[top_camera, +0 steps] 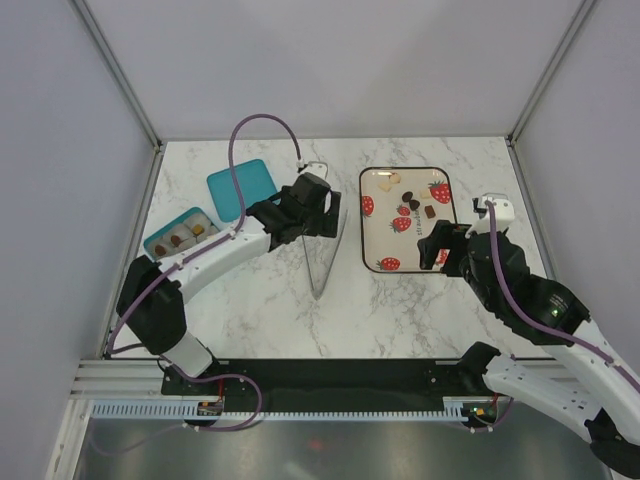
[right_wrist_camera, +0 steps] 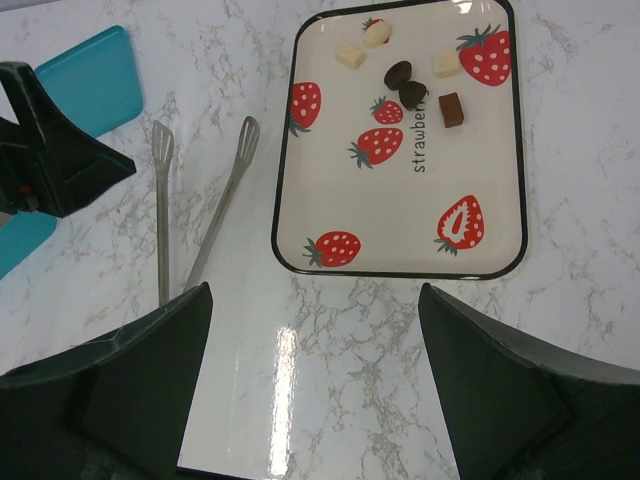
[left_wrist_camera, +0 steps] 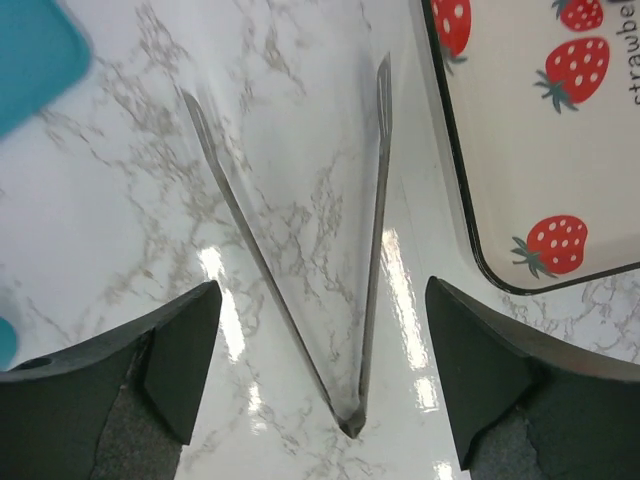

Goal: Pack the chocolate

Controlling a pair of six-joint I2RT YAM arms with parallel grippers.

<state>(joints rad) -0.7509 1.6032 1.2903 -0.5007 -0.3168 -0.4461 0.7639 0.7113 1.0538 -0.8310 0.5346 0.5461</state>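
Several chocolate pieces (top_camera: 405,200), dark brown, mid brown and cream-white, lie at the far end of a strawberry-print tray (top_camera: 375,225). In the right wrist view they show clearly (right_wrist_camera: 405,85) on the tray (right_wrist_camera: 400,230). More pieces (top_camera: 178,239) sit in a teal box (top_camera: 190,213) at the left. My left gripper (top_camera: 322,224) is open and empty, hovering over silver tongs (left_wrist_camera: 380,200), jaws either side of the hinge end (left_wrist_camera: 320,300). My right gripper (top_camera: 440,250) is open and empty (right_wrist_camera: 315,300), just short of the tray's near edge.
A teal lid (top_camera: 241,189) lies flat behind the box, and it shows in the left wrist view (left_wrist_camera: 30,60). The tongs (top_camera: 325,255) lie spread open between the lid and the tray (left_wrist_camera: 478,250). Walls enclose the marble table on three sides.
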